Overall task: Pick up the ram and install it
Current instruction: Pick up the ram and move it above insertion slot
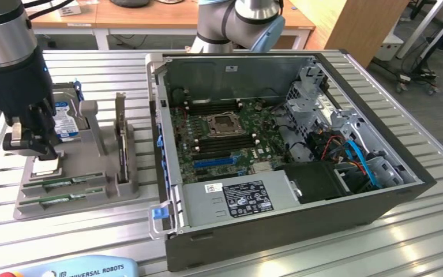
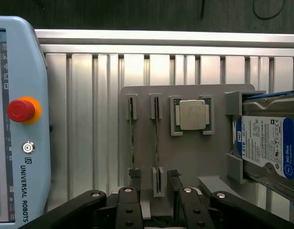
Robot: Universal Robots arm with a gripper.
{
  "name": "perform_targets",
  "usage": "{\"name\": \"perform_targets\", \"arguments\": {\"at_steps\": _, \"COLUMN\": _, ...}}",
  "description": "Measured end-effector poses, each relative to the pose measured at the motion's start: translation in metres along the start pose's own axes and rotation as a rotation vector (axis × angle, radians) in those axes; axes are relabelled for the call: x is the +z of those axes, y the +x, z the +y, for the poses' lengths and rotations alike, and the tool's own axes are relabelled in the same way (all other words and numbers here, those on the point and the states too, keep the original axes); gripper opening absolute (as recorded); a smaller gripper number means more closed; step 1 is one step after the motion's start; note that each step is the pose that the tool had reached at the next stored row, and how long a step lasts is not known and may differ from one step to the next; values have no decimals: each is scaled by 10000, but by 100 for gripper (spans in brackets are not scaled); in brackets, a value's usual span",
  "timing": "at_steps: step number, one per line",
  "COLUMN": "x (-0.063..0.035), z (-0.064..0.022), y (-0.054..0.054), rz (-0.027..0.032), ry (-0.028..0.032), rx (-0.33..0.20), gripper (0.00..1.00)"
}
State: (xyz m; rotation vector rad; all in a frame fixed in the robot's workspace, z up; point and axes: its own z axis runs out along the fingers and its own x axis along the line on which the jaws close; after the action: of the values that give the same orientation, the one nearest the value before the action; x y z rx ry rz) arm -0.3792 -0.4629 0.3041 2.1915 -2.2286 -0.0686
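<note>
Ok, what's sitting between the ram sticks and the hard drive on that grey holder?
The square silver CPU chip, with the ram sticks on one side and the hard drive on the other; the wrist view shows it.

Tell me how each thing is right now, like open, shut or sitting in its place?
pincer: open, holding nothing
ram stick: on edge in its slot
other ram stick: on edge in its slot
CPU chip: lying flat in its holder
hard drive: standing in its holder
computer case: side open
</note>
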Motion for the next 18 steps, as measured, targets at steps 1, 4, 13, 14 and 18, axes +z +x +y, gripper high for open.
{"name": "perform_targets", "arguments": {"at_steps": 1, "x": 13, "z": -1, "y": 0, "rz": 0, "ry": 1, "rx": 0, "gripper": 36}}
{"name": "perform_targets", "arguments": {"at_steps": 4, "x": 52, "z": -2, "y": 1, "rz": -1, "ry": 7, "rx": 0, "gripper": 36}}
{"name": "perform_targets", "arguments": {"at_steps": 13, "x": 93, "z": -4, "y": 2, "rz": 1, "ry": 10, "rx": 0, "gripper": 36}}
{"name": "perform_targets", "arguments": {"at_steps": 14, "x": 93, "z": -4, "y": 2, "rz": 0, "ry": 11, "rx": 0, "gripper": 36}}
{"name": "perform_targets", "arguments": {"at_steps": 18, "x": 93, "z": -4, "y": 22, "rz": 0, "ry": 11, "rx": 0, "gripper": 36}}
